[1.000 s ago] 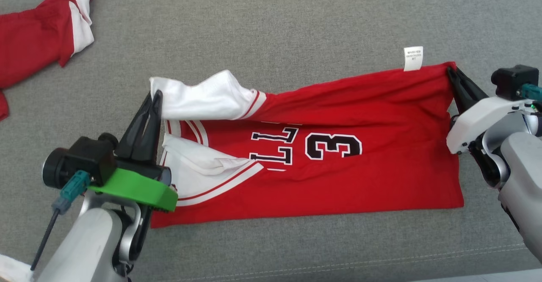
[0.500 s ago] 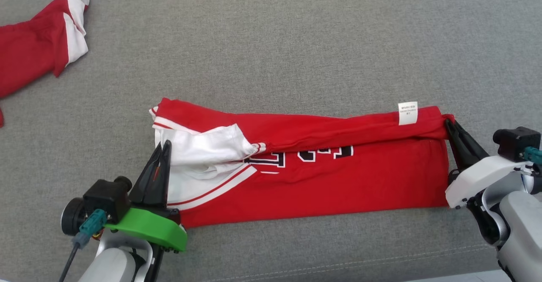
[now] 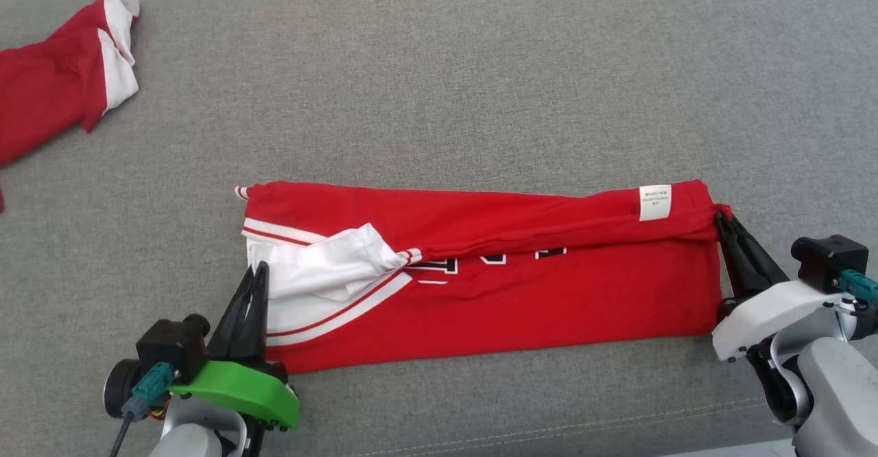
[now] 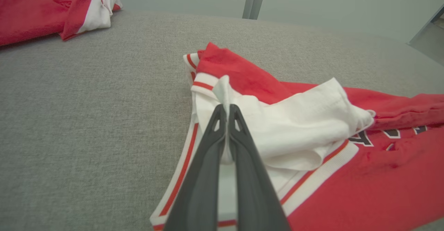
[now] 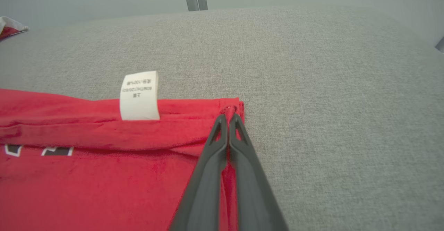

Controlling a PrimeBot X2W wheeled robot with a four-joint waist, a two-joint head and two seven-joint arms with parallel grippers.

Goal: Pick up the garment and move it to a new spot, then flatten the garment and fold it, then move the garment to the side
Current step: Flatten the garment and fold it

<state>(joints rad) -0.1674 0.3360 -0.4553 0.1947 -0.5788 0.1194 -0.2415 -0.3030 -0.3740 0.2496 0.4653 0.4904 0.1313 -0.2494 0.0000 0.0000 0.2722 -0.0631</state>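
Garment (image 3: 494, 306) laid out long between the two pairs of fingers on the grey fabric surface (image 3: 439, 86), far edge doubled over toward them. Left fingers (image 3: 256, 280) pinched tight on the white sleeve (image 4: 305, 120), right fingers (image 3: 727, 227) clamped on the red hem corner, white care label (image 3: 654, 202) just beside their tips. Second red-and-white piece (image 3: 48, 93) way out past the left fingers, well apart.

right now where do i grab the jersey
Grip the jersey at its two short ends, from the near side: it lies as a long flat strip. The left gripper pinches the white sleeve, the right gripper the hem corner by the tag.
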